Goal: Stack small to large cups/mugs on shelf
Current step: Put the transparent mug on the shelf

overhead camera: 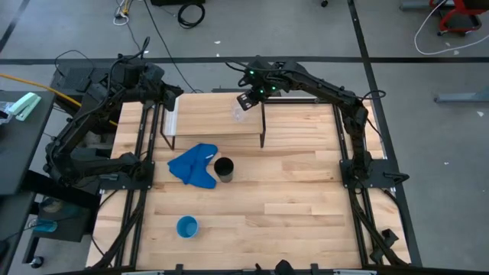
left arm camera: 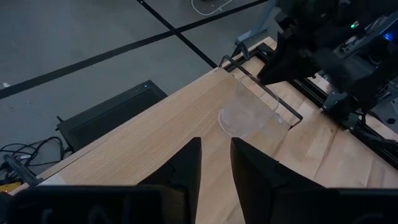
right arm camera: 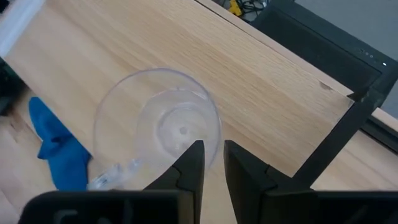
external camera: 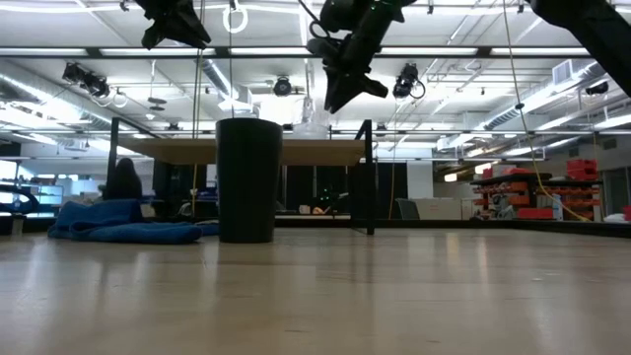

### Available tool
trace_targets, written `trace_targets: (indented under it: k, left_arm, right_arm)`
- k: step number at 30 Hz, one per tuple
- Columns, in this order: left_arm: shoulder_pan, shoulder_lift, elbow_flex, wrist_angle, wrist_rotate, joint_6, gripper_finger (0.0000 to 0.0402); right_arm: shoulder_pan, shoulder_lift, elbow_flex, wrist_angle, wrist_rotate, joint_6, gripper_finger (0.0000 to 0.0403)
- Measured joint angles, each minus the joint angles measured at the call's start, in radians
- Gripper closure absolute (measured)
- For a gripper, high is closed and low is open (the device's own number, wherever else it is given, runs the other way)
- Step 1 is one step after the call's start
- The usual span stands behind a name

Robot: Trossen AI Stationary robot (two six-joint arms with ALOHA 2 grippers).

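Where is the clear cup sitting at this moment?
In the high view the clear cup stands on the shelf, toward its right end, just below the right pincer. The blue cloth and black cup lie nearer, on the tabletop.

My two arms are black, made of long thin bars with thick round joints. Black cables run along them. My right arm (overhead camera: 336, 95) has small green lights glowing near its wrist. My left arm (overhead camera: 92, 122) is dark all over. My fingers (right arm camera: 186, 165) are flat, black and pointed.
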Motion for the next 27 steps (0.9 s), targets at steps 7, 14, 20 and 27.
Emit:
trace_targets:
  k: [7, 14, 20, 27]
  left_arm:
    - [0.000, 0.000, 0.000, 0.000, 0.000, 0.000, 0.0308]
    - [0.000, 0.000, 0.000, 0.001, 0.000, -0.001, 0.0310]
    - [0.000, 0.000, 0.000, 0.002, 0.000, 0.001, 0.0306]
    - [0.000, 0.000, 0.000, 0.002, 0.000, 0.001, 0.0310]
  right_arm:
    - [-0.004, 0.001, -0.051, 0.034, 0.000, -0.008, 0.0335]
    - [-0.004, 0.001, -0.047, 0.075, 0.000, -0.016, 0.0335]
    - [-0.004, 0.001, -0.046, 0.074, 0.000, -0.020, 0.0335]
    - [-0.004, 0.001, -0.045, 0.073, 0.000, -0.020, 0.0335]
